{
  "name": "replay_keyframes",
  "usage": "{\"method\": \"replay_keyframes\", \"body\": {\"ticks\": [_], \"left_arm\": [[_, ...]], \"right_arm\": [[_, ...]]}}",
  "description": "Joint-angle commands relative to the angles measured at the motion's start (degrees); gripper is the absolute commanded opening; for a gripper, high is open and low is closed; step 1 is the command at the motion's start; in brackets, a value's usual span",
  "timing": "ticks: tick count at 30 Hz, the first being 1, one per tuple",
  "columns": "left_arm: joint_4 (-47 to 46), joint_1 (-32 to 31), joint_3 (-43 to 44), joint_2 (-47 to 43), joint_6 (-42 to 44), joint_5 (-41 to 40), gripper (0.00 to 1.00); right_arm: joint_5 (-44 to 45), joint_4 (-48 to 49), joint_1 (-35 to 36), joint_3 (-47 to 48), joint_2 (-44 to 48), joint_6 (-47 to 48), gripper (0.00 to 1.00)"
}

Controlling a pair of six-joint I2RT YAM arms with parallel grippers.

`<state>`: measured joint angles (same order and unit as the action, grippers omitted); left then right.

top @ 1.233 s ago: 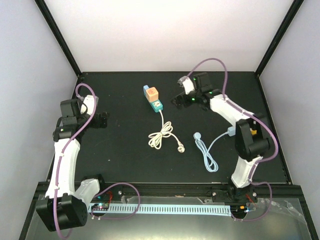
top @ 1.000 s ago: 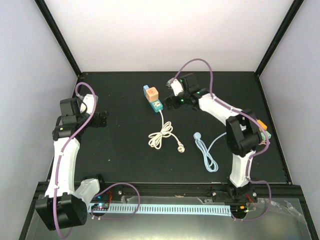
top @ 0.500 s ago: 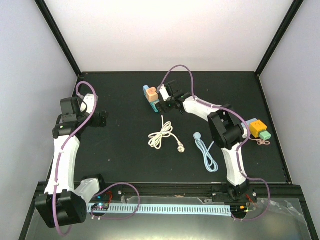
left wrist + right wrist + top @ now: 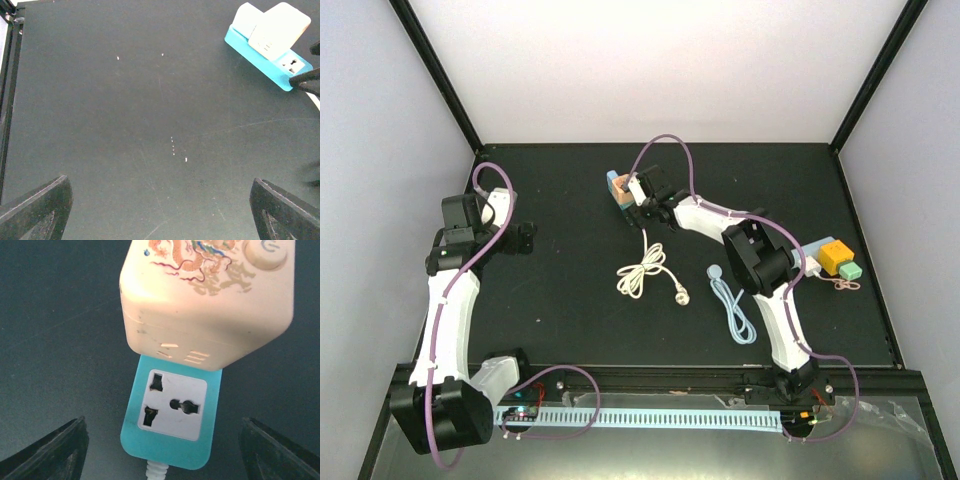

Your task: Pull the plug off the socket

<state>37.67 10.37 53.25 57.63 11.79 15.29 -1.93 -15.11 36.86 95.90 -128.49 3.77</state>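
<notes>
A teal socket strip (image 4: 617, 182) lies at the back middle of the black table with a beige block plug (image 4: 624, 190) plugged into it. In the right wrist view the plug (image 4: 210, 300) has a dragon print and a round button, and sits just beyond a free outlet of the strip (image 4: 172, 407). My right gripper (image 4: 162, 455) is open, its fingers (image 4: 50, 450) either side of the strip's cord end, touching nothing; it also shows in the top view (image 4: 642, 206). My left gripper (image 4: 523, 238) is open and empty at the far left; its view shows the strip (image 4: 280, 67) and plug (image 4: 277, 30) far off.
The strip's white cord (image 4: 642, 270) lies coiled in front of it, ending in a round plug (image 4: 679, 295). A pale blue cable (image 4: 732, 305) lies to the right. An orange adapter (image 4: 833, 255) and a green one (image 4: 850, 270) sit near the right edge.
My right arm has swung left from the back right until its open gripper is at the strip's cord end. The orange and green adapters came into view. The left arm has not moved.
</notes>
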Motion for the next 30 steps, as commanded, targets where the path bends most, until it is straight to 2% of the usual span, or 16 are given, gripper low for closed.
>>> {"method": "replay_keyframes", "body": {"ticks": [1,13,20,26,30], "left_arm": [[0.2,-0.3,2.3,0.5,-0.2,-0.9,0.99],[-0.4,-0.3,2.4,1.6,-0.8,-2.3,0.99],[-0.1,-0.3,2.6,1.8,-0.4,-3.2,0.99],[0.4,-0.3,2.7,1.6,1.0,-2.5,0.99],[1.0,-0.3,2.7,1.3,2.4,-1.0,0.99]], "right_arm": [[1.8,2.4,0.4,1.3,-1.6,-1.7,0.82],[3.9,-1.0,0.4,5.0,-4.6,-3.3,0.69],[3.3,0.2,0.4,3.4,-3.7,-2.5,0.48],[-0.1,1.3,0.5,0.0,-1.3,0.2,0.39],[-4.9,2.8,1.1,-4.7,1.8,4.5,0.39]]}}
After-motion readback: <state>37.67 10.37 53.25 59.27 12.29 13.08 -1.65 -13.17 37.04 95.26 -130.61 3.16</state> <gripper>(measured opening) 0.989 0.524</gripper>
